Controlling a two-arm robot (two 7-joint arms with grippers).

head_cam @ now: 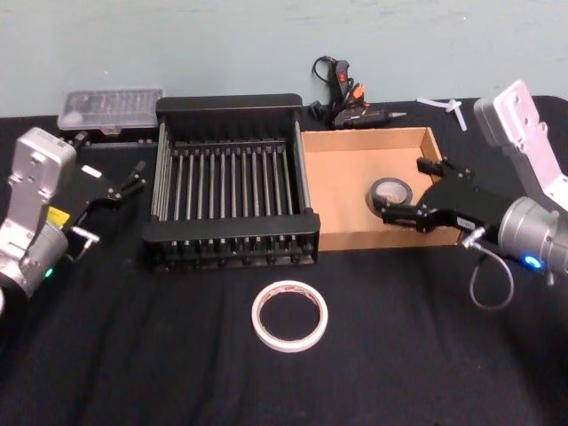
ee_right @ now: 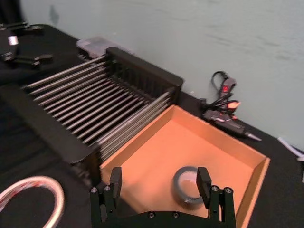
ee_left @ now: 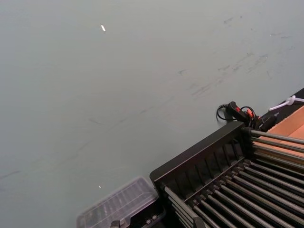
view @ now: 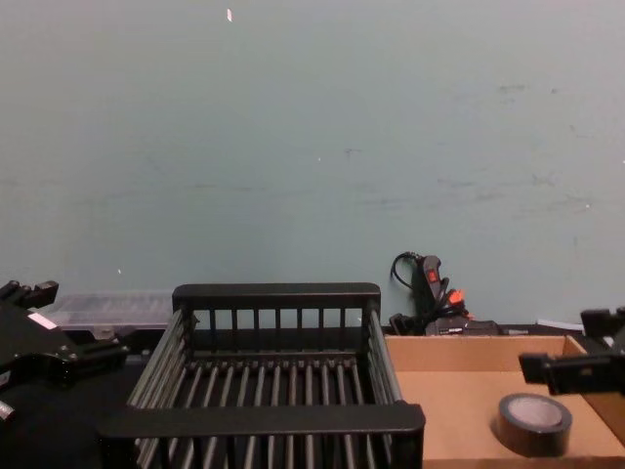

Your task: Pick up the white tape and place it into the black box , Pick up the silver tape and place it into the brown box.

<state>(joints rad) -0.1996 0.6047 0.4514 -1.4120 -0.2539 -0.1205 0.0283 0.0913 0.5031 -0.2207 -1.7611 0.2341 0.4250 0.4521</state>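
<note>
White tape (head_cam: 289,316) nearest, silver tape (head_cam: 389,193) in brown box (head_cam: 346,177) (flat) just beside spread, empty right hand (head_cam: 406,188).

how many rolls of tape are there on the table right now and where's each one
2. The silver tape lies inside the brown box, near its right wall, with the open right gripper over it. The white tape lies on the black tablecloth in front of the black box.

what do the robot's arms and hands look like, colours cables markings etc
Both arms have silver-grey metal housings and black two-fingered hands. The left hand sits on a boxy silver wrist bearing a yellow label and a green light. The right hand joins a rounded silver wrist with a blue light, a looping grey cable and a white bracket.
</note>
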